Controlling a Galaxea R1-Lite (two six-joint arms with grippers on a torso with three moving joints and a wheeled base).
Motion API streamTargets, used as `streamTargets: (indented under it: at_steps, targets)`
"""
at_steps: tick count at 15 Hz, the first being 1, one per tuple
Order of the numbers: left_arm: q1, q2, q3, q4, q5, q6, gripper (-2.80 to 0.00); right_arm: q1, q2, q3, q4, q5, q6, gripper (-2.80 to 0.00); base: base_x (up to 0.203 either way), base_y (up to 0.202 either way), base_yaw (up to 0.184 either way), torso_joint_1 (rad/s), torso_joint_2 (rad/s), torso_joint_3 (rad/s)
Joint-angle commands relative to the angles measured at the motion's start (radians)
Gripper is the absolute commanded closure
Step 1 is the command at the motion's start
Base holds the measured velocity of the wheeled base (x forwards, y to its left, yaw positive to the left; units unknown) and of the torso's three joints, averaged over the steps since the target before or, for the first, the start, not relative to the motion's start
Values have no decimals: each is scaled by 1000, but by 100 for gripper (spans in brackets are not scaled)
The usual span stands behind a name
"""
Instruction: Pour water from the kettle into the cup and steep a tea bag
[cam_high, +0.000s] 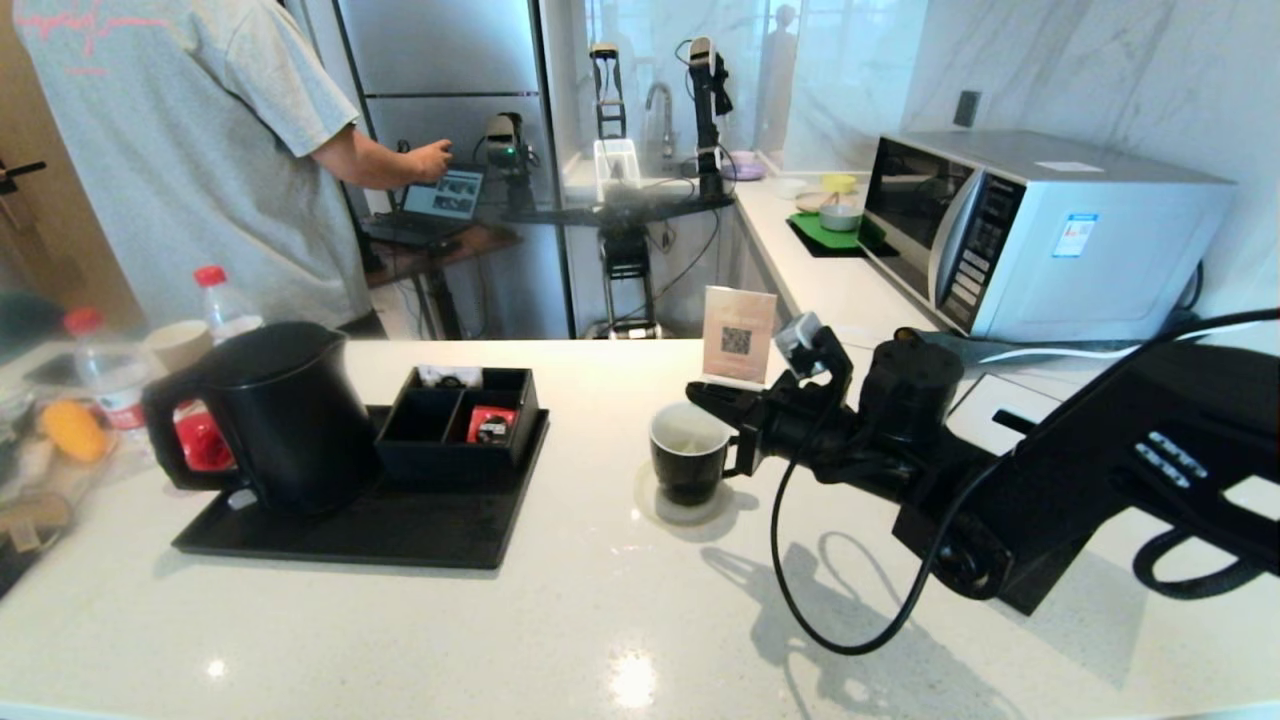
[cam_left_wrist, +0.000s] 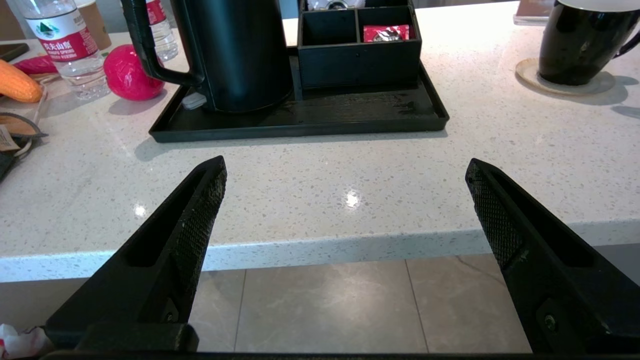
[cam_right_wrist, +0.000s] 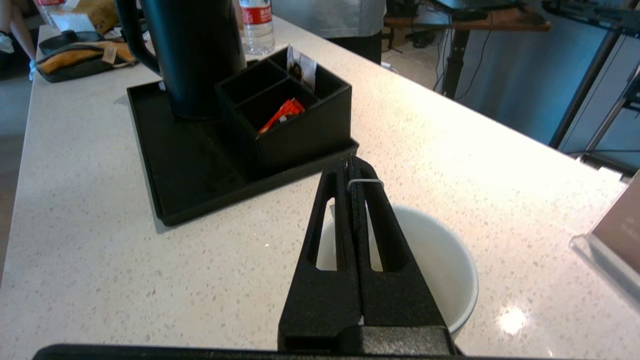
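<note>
Now we pinch the tea bag string (cam_right_wrist: 365, 182) over the mug (cam_high: 688, 452), dangling it to steep | kettle (cam_high: 285, 410) at nine o'clock | left gripper (cam_left_wrist: 345, 200) spread wide, idle.

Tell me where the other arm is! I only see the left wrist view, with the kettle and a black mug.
Observer: The right gripper hangs over the mug, above its rim.
Operator: Is it holding something?
Observer: Yes, its fingers are shut on a thin white tea bag string.
Operator: Is the bag inside the mug?
Observer: I cannot tell; the fingers hide much of the mug's white inside. Your left gripper, open, is short of the counter's edge and absent from the head view.
</note>
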Motion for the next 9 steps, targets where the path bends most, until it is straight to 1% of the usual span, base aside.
streamTargets:
  at_steps: [1, 6, 9]
  targets:
    - [0, 0, 0, 0, 0, 1, -280, 0, 14, 10, -7, 3, 0, 0, 0, 0, 0, 0, 0, 0]
    - [0, 0, 0, 0, 2, 2, -280, 0, 5, -7, -4, 1, -2, 0, 0, 0, 0, 0, 0, 0]
    - [0, 0, 0, 0, 2, 2, -280, -9, -7, -81, 5, -2, -12, 0, 0, 0, 0, 0, 0, 0]
